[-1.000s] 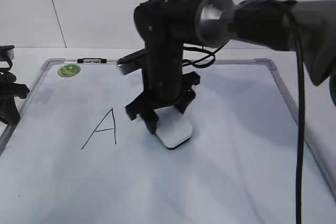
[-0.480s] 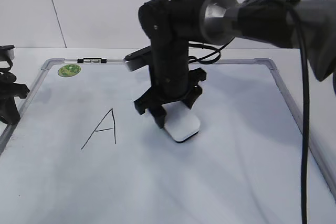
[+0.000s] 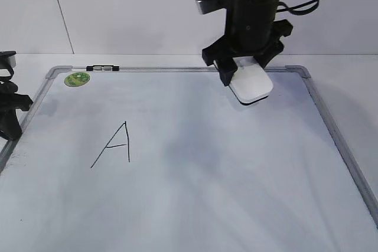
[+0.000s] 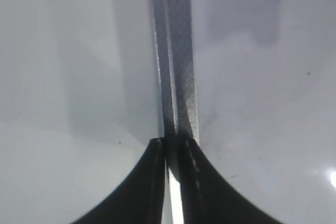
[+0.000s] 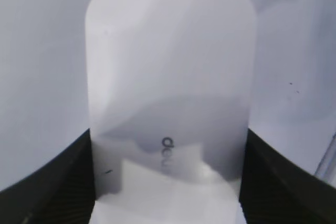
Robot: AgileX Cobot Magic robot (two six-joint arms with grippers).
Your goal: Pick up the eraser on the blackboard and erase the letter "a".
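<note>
The white eraser (image 3: 251,84) hangs over the far right part of the blackboard (image 3: 236,181), seemingly lifted clear of its surface. My right gripper (image 3: 248,77) is shut on it, with one dark finger on each long side. In the right wrist view the eraser (image 5: 168,77) fills the middle between the gripper's (image 5: 168,187) fingers, grey lettering on top. The letter "A" shows on the board. My left gripper (image 3: 8,110) rests at the board's left edge; in the left wrist view it (image 4: 169,143) stands shut and empty over the silver frame (image 4: 181,66).
An angular capital "A" (image 3: 116,144) is written left of the board's middle. A round green sticker (image 3: 77,78) sits in the far left corner, with a small black clip (image 3: 103,68) on the top frame. White wall stands behind the table.
My right gripper has carried the eraser from the board's middle beside the capital "A" up and away to the far right. The left gripper has not moved.
</note>
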